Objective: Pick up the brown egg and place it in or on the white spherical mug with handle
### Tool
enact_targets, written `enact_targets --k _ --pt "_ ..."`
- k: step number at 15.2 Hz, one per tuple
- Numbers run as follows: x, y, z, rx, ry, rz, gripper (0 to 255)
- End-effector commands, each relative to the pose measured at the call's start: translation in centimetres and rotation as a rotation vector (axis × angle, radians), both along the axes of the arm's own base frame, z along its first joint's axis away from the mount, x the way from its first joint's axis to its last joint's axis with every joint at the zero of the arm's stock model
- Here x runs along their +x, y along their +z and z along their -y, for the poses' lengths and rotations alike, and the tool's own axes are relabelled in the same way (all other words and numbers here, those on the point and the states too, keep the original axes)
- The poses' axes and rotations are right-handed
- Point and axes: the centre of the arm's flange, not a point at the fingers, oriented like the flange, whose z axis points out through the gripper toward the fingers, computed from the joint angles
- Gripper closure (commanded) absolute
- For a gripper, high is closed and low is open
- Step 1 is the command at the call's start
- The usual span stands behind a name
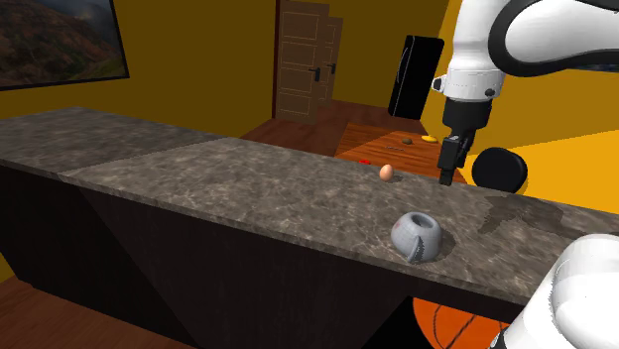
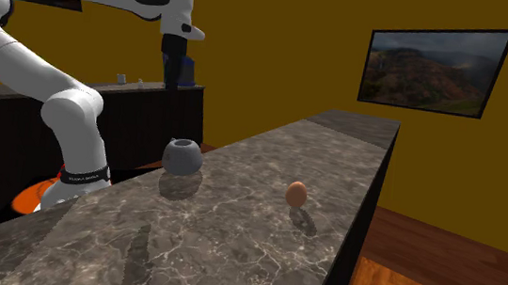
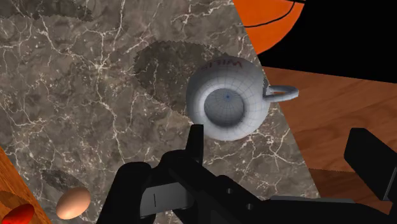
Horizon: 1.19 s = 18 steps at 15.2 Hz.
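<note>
A brown egg (image 1: 387,172) (image 2: 297,193) lies on the dark marble counter (image 1: 248,188), close to its far edge in the shoulder view. The grey-white round mug (image 1: 417,236) (image 2: 183,156) stands upright near the counter's near edge, its handle (image 3: 280,92) sticking out sideways. My black gripper (image 1: 448,178) (image 2: 175,69) hangs above the counter, a little to the right of the egg in the shoulder view and beyond the mug. In the wrist view its fingers (image 3: 195,137) stand wide apart with nothing between them; the mug (image 3: 226,102) is ahead and the egg (image 3: 73,202) is off to one side.
An orange basketball (image 1: 456,327) (image 3: 273,19) sits on the floor below the counter by the stand. Beyond the counter are a wooden table with small items (image 1: 382,144), a black box (image 1: 415,74) and a wooden door (image 1: 303,64). A framed landscape (image 2: 433,69) hangs on the wall.
</note>
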Motion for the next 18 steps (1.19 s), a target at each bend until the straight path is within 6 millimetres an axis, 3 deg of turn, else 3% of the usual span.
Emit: enact_targets --k 1,18 --pt "0.0 0.0 0.0 0.000 0.000 0.000 0" --pt "16.3 -7.8 15.1 0.005 0.006 -0.098 0"
